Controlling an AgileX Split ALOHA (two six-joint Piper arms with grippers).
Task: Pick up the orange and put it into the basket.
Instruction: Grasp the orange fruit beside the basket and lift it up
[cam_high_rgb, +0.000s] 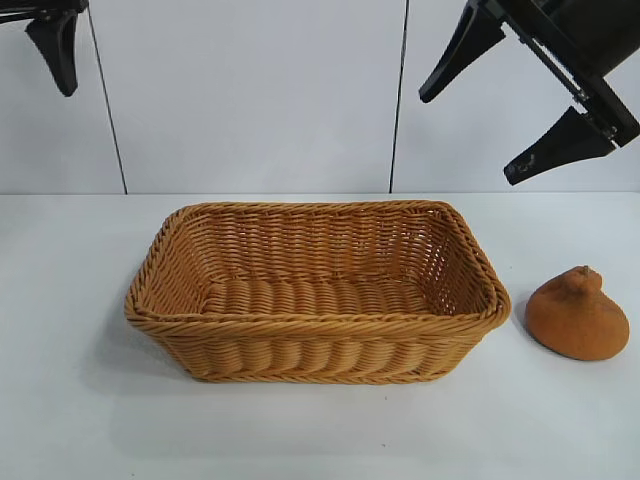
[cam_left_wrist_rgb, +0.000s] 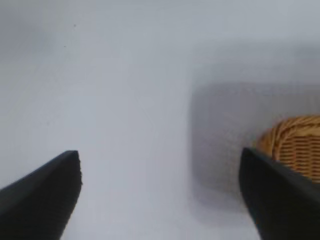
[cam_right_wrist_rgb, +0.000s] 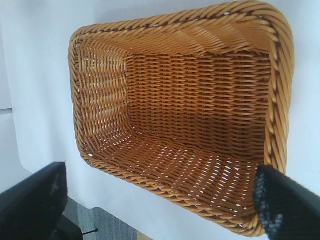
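Note:
The orange (cam_high_rgb: 577, 315), a brownish-orange dome with a knobby tip, sits on the white table just right of the basket (cam_high_rgb: 170, 262). The basket is a tan wicker rectangle at the table's middle and holds nothing. My right gripper (cam_high_rgb: 467, 128) hangs open and empty high above the basket's right end and the orange; its wrist view looks down into the basket (cam_right_wrist_rgb: 272, 90) between its fingertips (cam_right_wrist_rgb: 280, 205). My left gripper (cam_high_rgb: 66, 85) is up at the far left; its wrist view shows it open (cam_left_wrist_rgb: 160, 170) over bare table, with a basket corner (cam_left_wrist_rgb: 295, 145) at the side.
The white table (cam_high_rgb: 80, 400) spreads around the basket, with a white panelled wall (cam_high_rgb: 250, 90) behind. The right wrist view shows the table's edge and grey floor (cam_right_wrist_rgb: 115, 227) beyond it.

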